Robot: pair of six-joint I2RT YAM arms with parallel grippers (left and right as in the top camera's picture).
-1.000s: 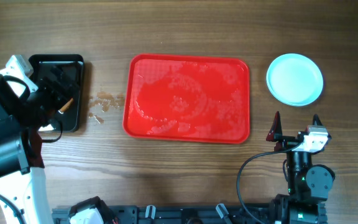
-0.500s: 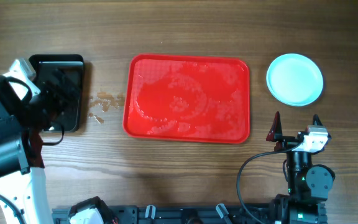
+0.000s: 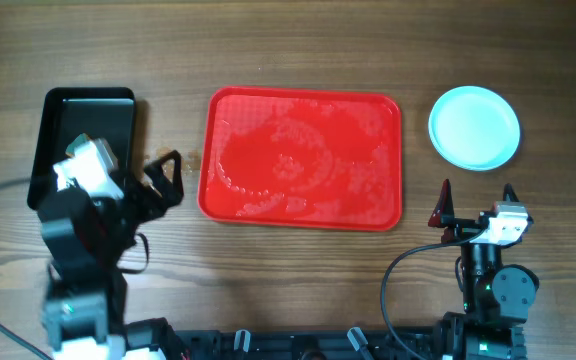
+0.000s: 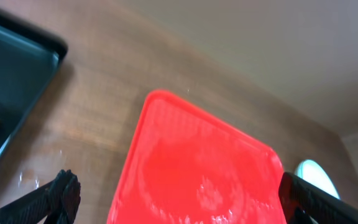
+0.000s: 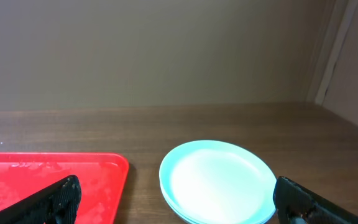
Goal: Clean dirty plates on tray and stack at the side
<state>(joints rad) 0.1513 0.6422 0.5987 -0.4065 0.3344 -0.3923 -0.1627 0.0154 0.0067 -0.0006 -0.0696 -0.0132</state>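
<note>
overhead view of a wooden table [image 3: 298,50]. the tray [image 3: 303,160], red, lies in the middle (its surface glistens with pale streaks). my left claw [image 3: 171,178] hangs just beside the tray's left edge, fingers spread wide, gripping nothing. my right claw [image 3: 476,188] sits near the front edge, right of the tray, fingers likewise wide apart and empty. the plates [image 3: 474,126], pale mint, sit stacked on the wood beyond my right claw, apart from the tray. a black tray [image 3: 53,120] lies at far left.
</note>
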